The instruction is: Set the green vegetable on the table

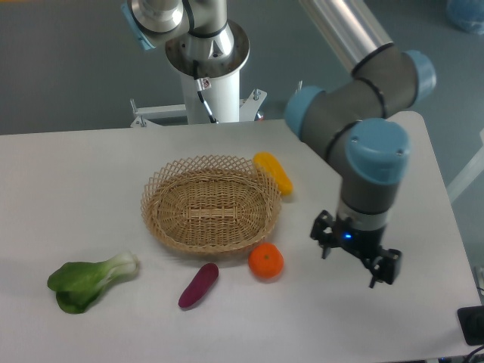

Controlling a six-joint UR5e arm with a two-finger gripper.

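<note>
Bok choy lies on the worktop, fingers empty and far from it.

The green vegetable [91,278] rests flat on the white worktop [68,181], well apart from the fingers [355,257] across the whole spread, outside the wicker basket [210,203]; by its position the placing looks done. The fingers hang spread apart above bare worktop, gripping nothing, still moving, clear of the objects. Nearest them sits the orange [266,261], then the purple eggplant [198,285]; farther back, a yellow vegetable [274,172] lies against the basket's rim.
</note>
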